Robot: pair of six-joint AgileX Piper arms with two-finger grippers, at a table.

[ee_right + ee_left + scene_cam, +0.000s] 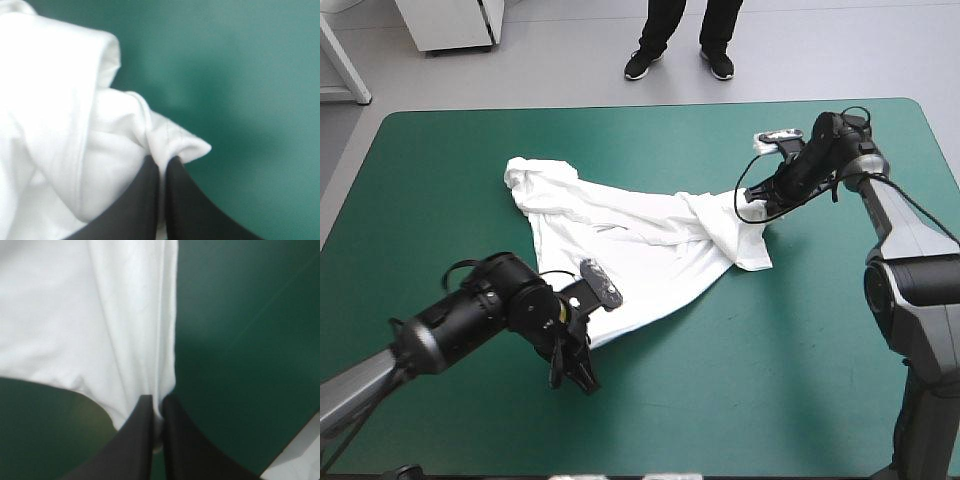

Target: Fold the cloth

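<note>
T-shirt (640, 235): we see it white, rumpled, half spread across mid-bench (440, 200), bunched at its far-left end.
Left claw (156, 402): all but closed, pinching the shirt's near edge; arm low over the near-left bench.
Right claw (162, 162): all but closed, gripping a fold at the shirt's right end; arm angled in from far right.

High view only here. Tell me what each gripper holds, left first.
Observer: Left wrist view: the left gripper is shut on the T-shirt, a thin pleat of its edge between the tips.
Operator: Now the right one.
Observer: The right gripper is shut on it too; a stitched hem corner pokes out just past its tips.
Operator: Report the cloth ahead of the left grip.
Observer: It runs straight ahead in long creases.
</note>
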